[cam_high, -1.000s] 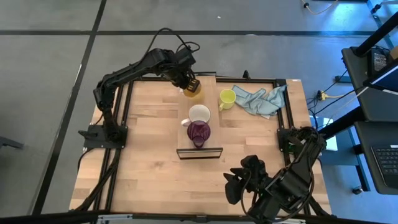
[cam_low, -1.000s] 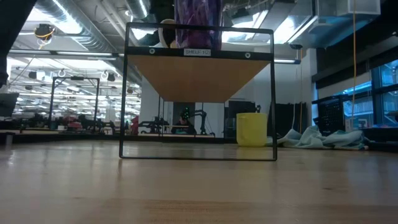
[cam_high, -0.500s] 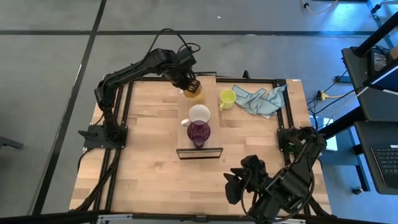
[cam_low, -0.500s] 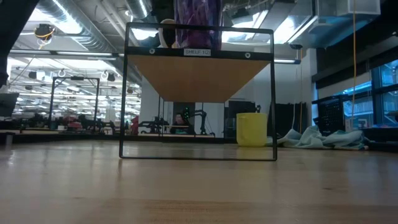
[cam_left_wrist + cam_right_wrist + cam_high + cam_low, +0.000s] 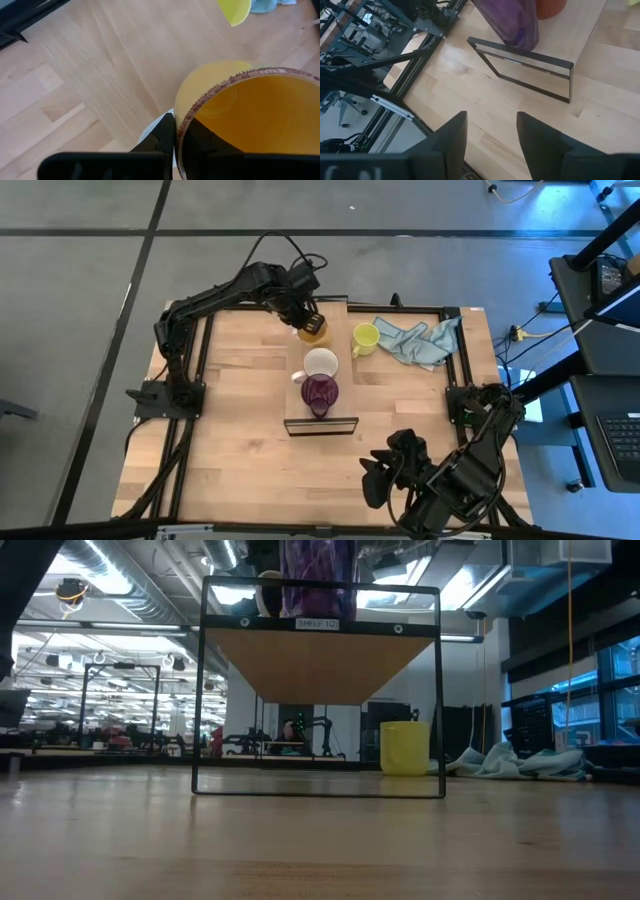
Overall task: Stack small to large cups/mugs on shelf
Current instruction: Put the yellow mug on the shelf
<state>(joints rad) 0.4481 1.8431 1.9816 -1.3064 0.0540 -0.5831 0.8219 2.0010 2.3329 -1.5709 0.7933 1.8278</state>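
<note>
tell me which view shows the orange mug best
The left wrist view: the orange mug fills it, rim pinched by the left end effector. The high view shows it small at the table's far edge. The right wrist view does not show it. In the low view I cannot make it out.

Purple mug (image 5: 319,393), white mug (image 5: 321,363) on shelf (image 5: 300,420); orange probably lifted.

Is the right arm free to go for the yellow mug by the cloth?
Probably yes: the right end effector is open and empty, and the yellow mug stands alone beside the cloth, clear of the shelf.
</note>
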